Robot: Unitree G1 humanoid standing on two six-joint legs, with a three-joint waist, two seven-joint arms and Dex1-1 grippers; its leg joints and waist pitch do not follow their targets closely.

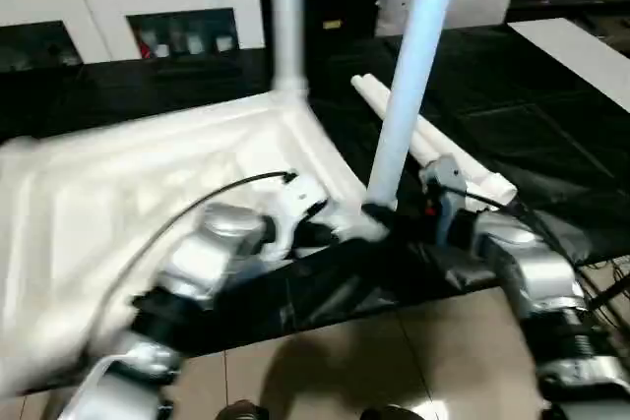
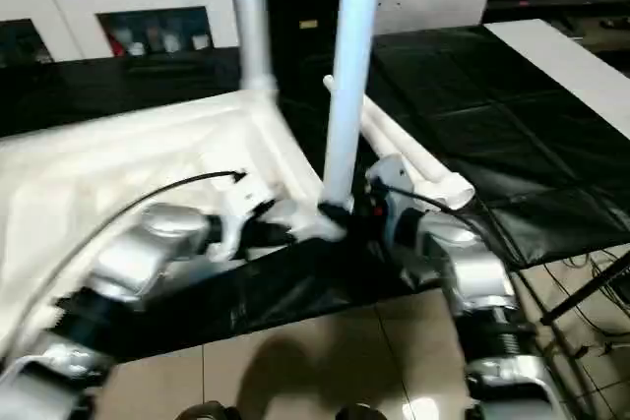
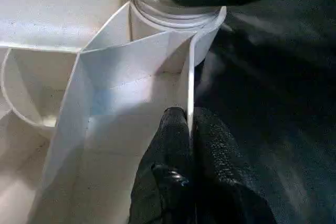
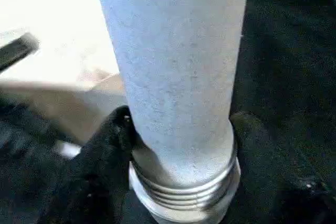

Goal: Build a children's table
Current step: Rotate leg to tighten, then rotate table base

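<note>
Left pincer (image 3: 191,145) pinched shut, right pincer (image 4: 181,145) clamped around something, silver forearms converging.

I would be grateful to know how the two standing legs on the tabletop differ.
The far leg stands upright, untouched, in its corner socket. The near leg leans, and the right end effector grips its threaded base. Both are white tubes rising from the upturned tabletop.

The white tabletop (image 1: 148,184) lies upside down on the black-covered surface, its ribbed underside facing up. One white leg (image 1: 286,17) stands upright in a far corner socket. A second leg (image 1: 411,76) rises slightly tilted from the near corner socket (image 3: 202,22), its threaded base partly visible. Two more white legs (image 1: 463,159) lie side by side just beyond that corner.
</note>
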